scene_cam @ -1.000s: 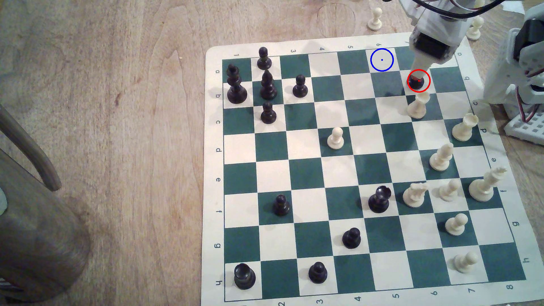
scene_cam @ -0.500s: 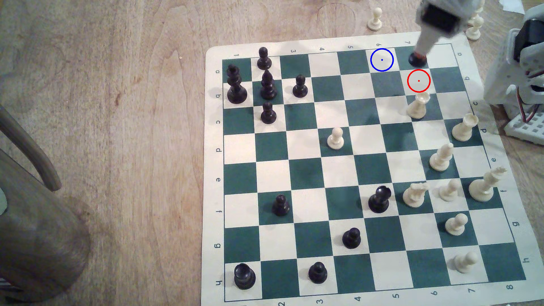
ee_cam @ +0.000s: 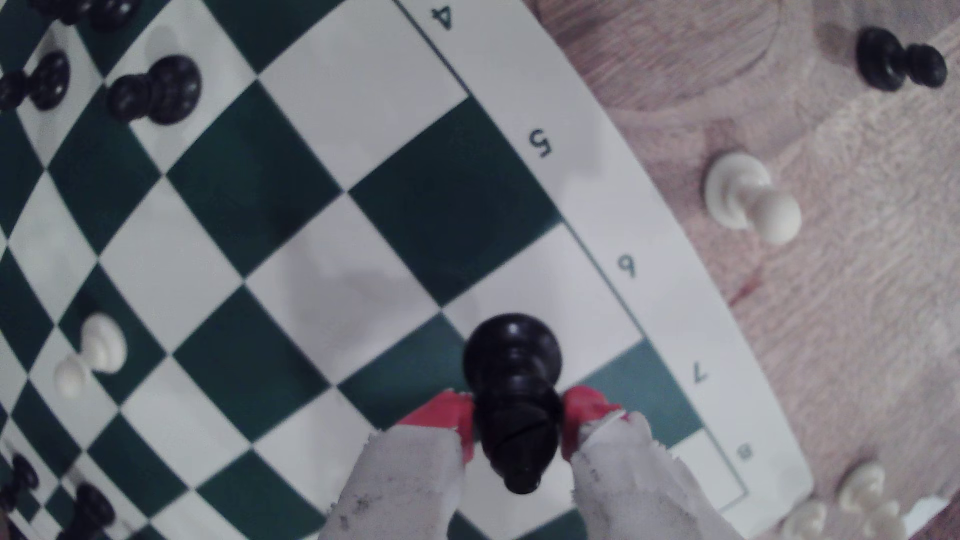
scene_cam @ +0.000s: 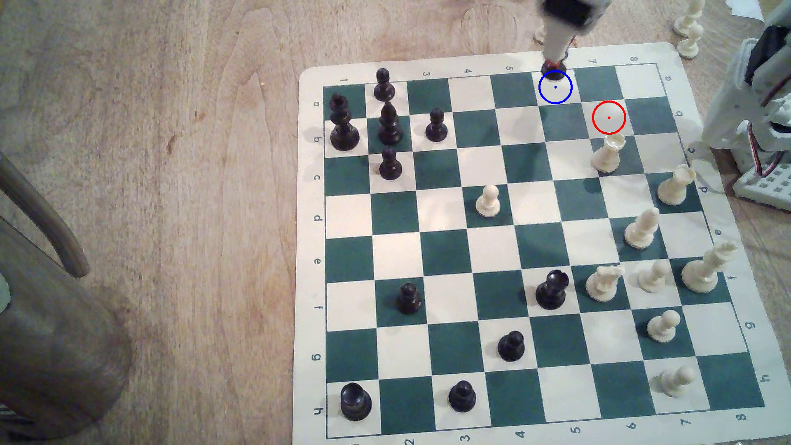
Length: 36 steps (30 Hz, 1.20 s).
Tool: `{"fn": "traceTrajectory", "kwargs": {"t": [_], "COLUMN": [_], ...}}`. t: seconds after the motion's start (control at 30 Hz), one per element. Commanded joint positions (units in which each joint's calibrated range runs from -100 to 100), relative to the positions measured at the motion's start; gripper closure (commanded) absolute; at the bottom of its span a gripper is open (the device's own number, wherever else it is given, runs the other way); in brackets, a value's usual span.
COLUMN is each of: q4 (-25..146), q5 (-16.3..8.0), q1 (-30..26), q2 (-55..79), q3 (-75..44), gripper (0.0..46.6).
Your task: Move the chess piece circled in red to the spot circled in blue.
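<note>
Tool (ee_cam: pixel 517 423) upright, clamping bishop (ee_cam: pixel 511 384) above board (scene_cam: pixel 535 256)

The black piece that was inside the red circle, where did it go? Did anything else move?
The gripper lifted the black bishop off the red-ringed square and carried it toward the exterior view's left, up to the blue ring. It is still clamped between the red fingertips, not yet set down. Every other piece stayed where it was.
</note>
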Motion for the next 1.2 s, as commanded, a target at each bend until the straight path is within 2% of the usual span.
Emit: {"fn": "traceTrajectory", "kwargs": {"t": [0.0, 0.67, 0.87, 0.93, 1.0, 1.17], "q4": [-2.40, -4.20, -5.51, -5.10, -5.68, -4.45], "q5": [0.24, 1.07, 0.83, 1.03, 1.27, 1.27], "q1": [0.75, 2.63, 3.26, 3.57, 4.04, 4.27], "q2": [2.84, 7.59, 8.53, 7.85, 5.89, 1.39], "q3": [-2.49, -0.95, -0.41, 0.41, 2.13, 3.13], "gripper": [46.4, 46.2, 37.0, 29.8, 25.0, 23.0]}}
